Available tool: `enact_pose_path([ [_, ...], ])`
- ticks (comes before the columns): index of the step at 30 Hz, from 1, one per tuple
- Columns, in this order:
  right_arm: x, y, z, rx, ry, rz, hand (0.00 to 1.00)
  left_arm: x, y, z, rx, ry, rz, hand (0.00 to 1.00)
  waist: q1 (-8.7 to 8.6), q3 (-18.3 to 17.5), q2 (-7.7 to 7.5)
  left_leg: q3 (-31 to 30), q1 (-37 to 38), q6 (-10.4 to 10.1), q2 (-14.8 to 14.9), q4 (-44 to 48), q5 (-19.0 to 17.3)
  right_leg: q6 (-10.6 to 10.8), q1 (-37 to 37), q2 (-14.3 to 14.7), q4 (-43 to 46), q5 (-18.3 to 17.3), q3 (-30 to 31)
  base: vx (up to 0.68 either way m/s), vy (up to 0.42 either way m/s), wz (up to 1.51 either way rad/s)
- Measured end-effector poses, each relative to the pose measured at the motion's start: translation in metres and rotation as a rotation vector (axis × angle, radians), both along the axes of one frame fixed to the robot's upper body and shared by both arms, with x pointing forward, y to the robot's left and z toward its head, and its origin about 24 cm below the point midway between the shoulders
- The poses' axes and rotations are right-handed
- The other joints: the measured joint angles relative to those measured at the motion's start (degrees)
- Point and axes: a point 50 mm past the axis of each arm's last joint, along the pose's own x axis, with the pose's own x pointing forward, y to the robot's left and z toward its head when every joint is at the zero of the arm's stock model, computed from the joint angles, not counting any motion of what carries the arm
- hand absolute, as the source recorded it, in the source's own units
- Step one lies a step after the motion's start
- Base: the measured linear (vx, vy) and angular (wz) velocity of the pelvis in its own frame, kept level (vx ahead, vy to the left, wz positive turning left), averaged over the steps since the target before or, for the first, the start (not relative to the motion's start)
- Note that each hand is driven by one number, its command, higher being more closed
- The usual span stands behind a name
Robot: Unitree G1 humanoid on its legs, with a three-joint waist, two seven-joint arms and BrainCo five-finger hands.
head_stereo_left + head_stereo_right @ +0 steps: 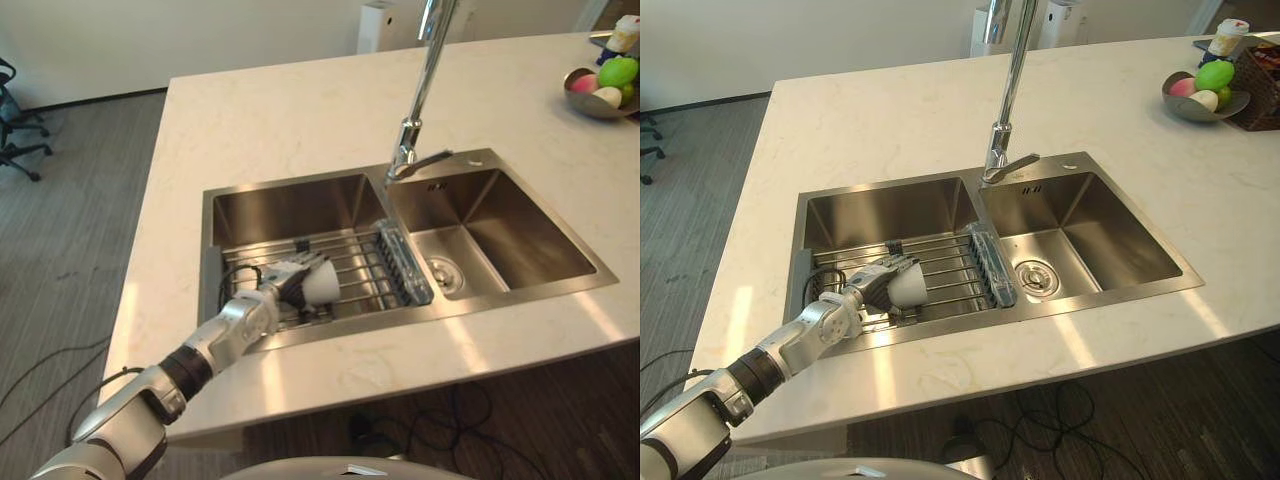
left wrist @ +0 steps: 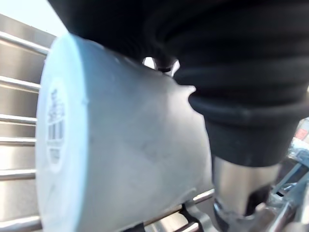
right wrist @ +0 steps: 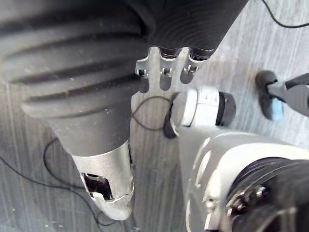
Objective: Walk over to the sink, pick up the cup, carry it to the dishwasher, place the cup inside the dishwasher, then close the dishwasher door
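Left basin of the double sink (image 1: 215,215), stainless, set in a pale stone counter (image 1: 270,120). A wire rack (image 1: 355,262) spans the basin.

Cup (image 1: 324,284): white, lying on its side at the rack, near the basin's front wall. Its flat base, which carries a label, shows in the left wrist view.

Left hand (image 1: 280,282): reaches into the basin from the near left corner and is open around the cup. The dark-tipped fingers (image 1: 300,267) reach over the cup's upper side. In the left wrist view the cup's wall lies close under the ribbed cover, with rack bars showing behind it. I cannot tell whether the cup is lifted off the bars or resting on them.

Right hand (image 3: 107,176): hangs over the grey floor, fingers relaxed, holding nothing.

Tall faucet (image 1: 420,90) stands behind the divider between the basins. The right basin has a drain (image 1: 441,269). A bowl of fruit (image 1: 600,88) sits at the counter's far right.
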Motion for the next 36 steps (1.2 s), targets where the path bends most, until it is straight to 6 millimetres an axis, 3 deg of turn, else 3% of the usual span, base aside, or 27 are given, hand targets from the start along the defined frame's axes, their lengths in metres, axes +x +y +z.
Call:
enact_pose_path([
  [16,-0.001,0.011,-0.002,-0.025,0.057,0.156,0.0,0.012,0.002,0.002,0.195,0.073,0.034,0.0,-1.64,-0.6,0.23,0.0,-0.5,-0.2,-0.2,0.1,-0.3,-0.1,-0.6,0.0,0.0,-0.2,0.2,0.0,0.0,0.0],
  [17,0.0,0.01,-0.002,-0.032,0.055,0.157,0.0,0.013,0.002,0.003,0.206,0.08,0.039,1.0,-1.72,-0.7,0.34,0.0,-0.7,-0.2,-0.3,0.2,-0.3,-0.1,-0.8,0.0,0.0,-0.3,0.2,0.0,0.0,0.0],
  [28,0.003,0.004,0.0,-0.06,0.048,0.205,0.0,0.016,-0.003,0.001,0.213,0.002,-0.002,1.0,-2.48,-0.6,1.43,0.1,-1.0,-0.2,-0.3,0.2,-0.4,-0.2,-1.2,-0.1,0.0,-0.2,0.4,0.0,0.0,0.0],
  [34,0.005,0.002,0.001,-0.072,0.043,0.226,0.0,0.001,-0.002,-0.004,0.025,-0.251,-0.086,1.0,-3.4,0.3,3.07,0.0,-1.1,-0.2,-0.3,0.3,-0.4,-0.3,-1.5,0.0,0.0,-0.2,0.4,0.0,0.0,0.0],
  [36,0.005,0.001,0.001,-0.077,0.042,0.227,0.0,-0.003,0.003,0.004,-0.066,-0.37,-0.104,1.0,-3.47,0.8,3.29,-0.2,-1.5,-0.2,-0.2,0.4,-0.4,-0.3,-1.6,0.0,0.0,-0.2,0.1,-0.03,-0.021,0.04],
])
